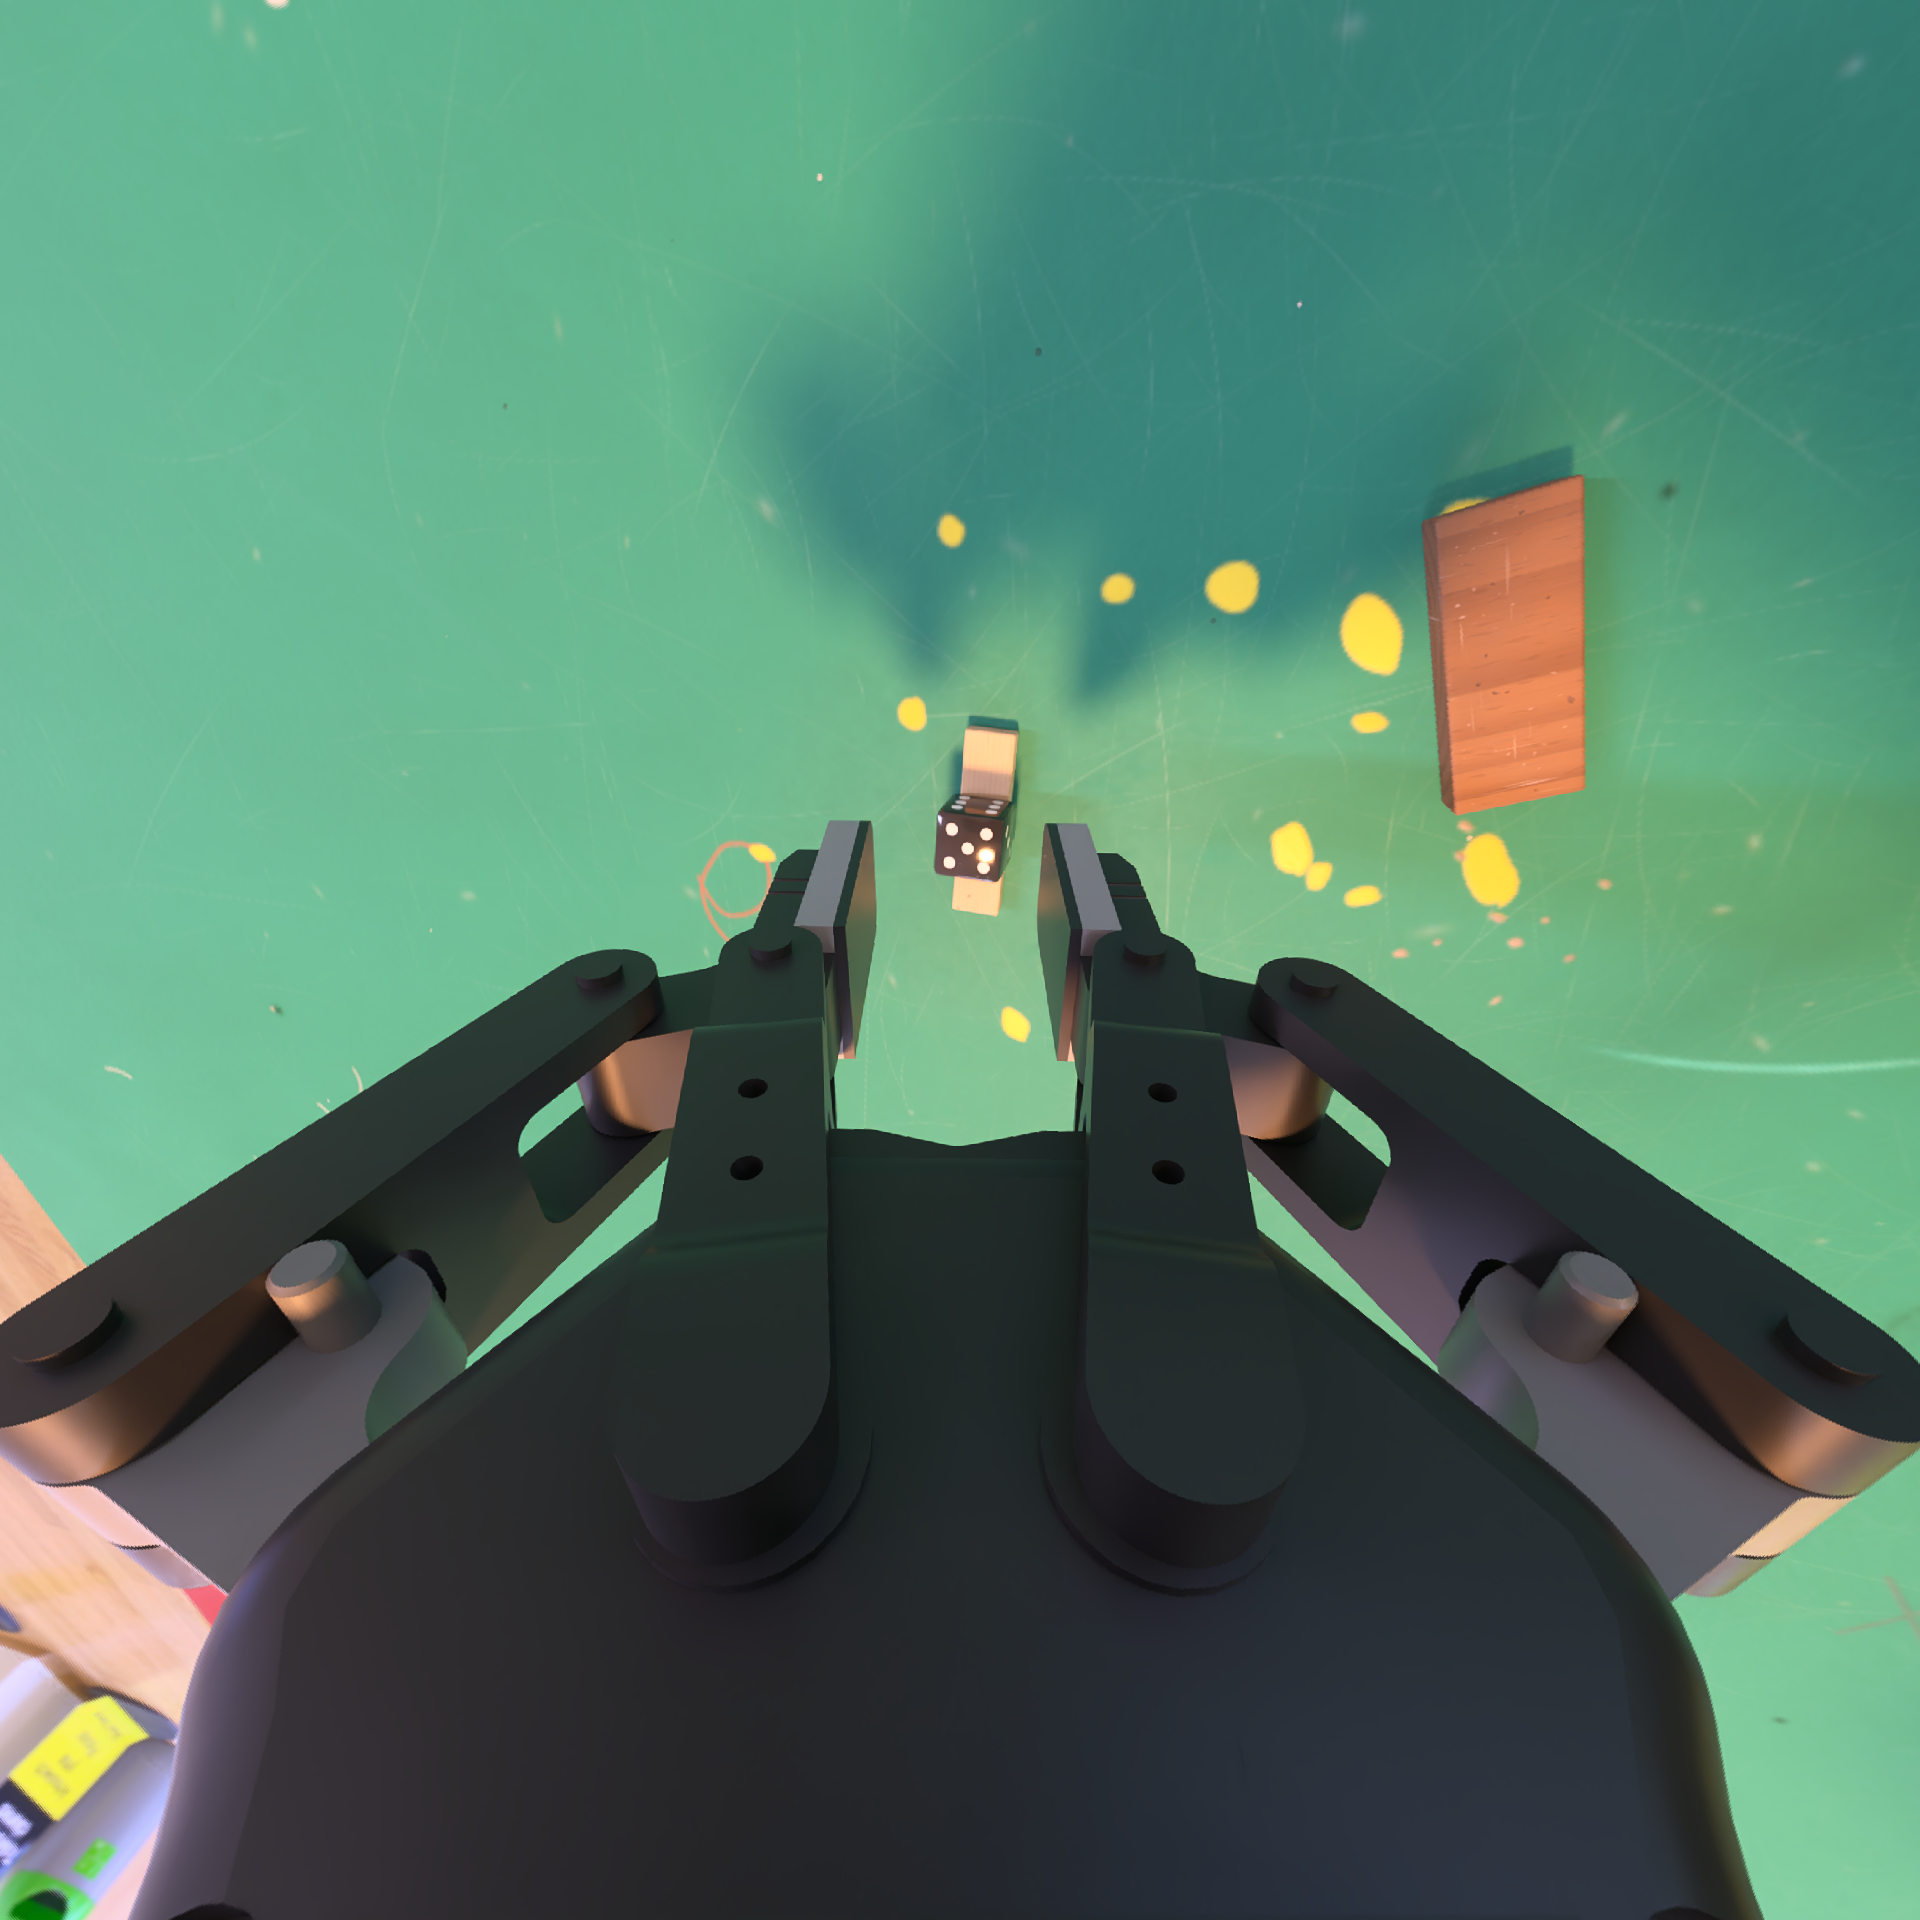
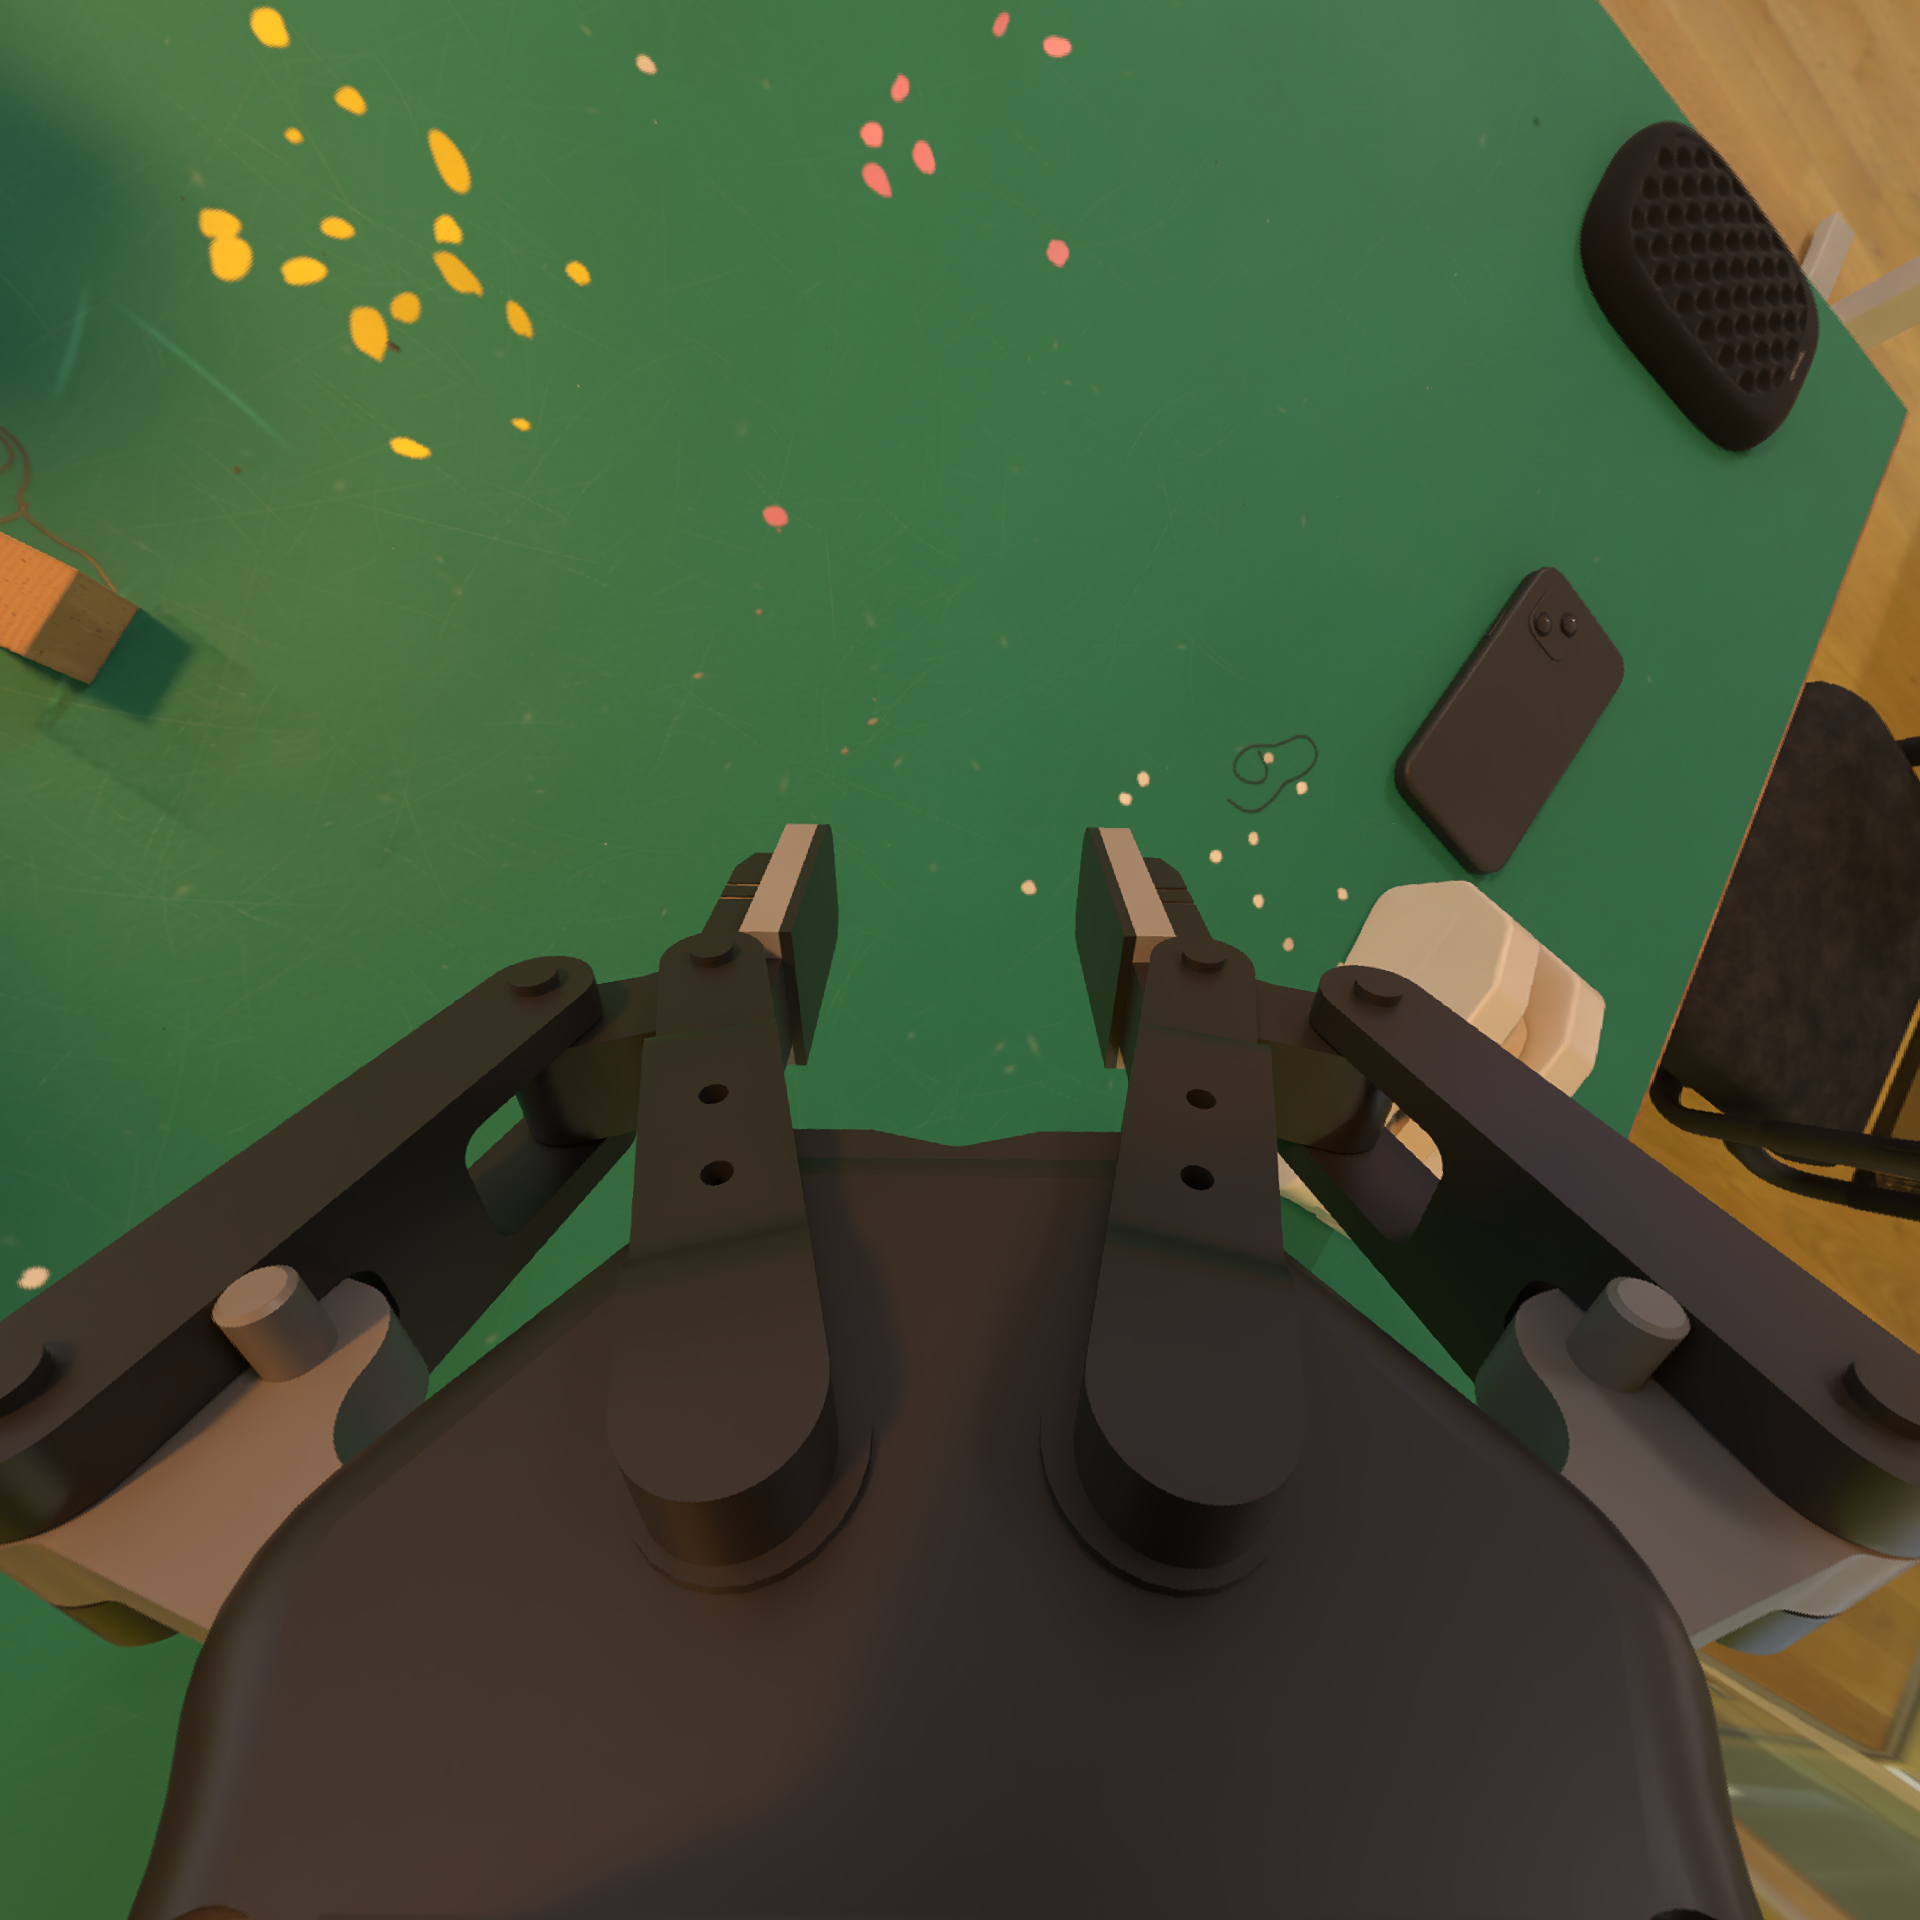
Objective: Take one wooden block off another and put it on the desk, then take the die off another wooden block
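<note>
In the left wrist view a black die (image 1: 972,840) with white pips sits on a pale wooden block (image 1: 983,769) on the green desk (image 1: 416,520). My left gripper (image 1: 956,836) is open, high above them, and the die shows between its fingertips. A reddish-brown wooden block (image 1: 1509,644) lies flat on the desk to the right. My right gripper (image 2: 956,840) is open and empty above bare green desk (image 2: 727,623). An orange-brown wooden block (image 2: 57,611) shows at the left edge of the right wrist view.
A black phone (image 2: 1512,717) and a black perforated oval object (image 2: 1704,286) lie near the desk's right edge (image 2: 1860,540). A cream object (image 2: 1475,977) sits beside my right fingers. A dark chair (image 2: 1808,935) stands off the desk. Yellow paint spots (image 1: 1371,634) dot the surface.
</note>
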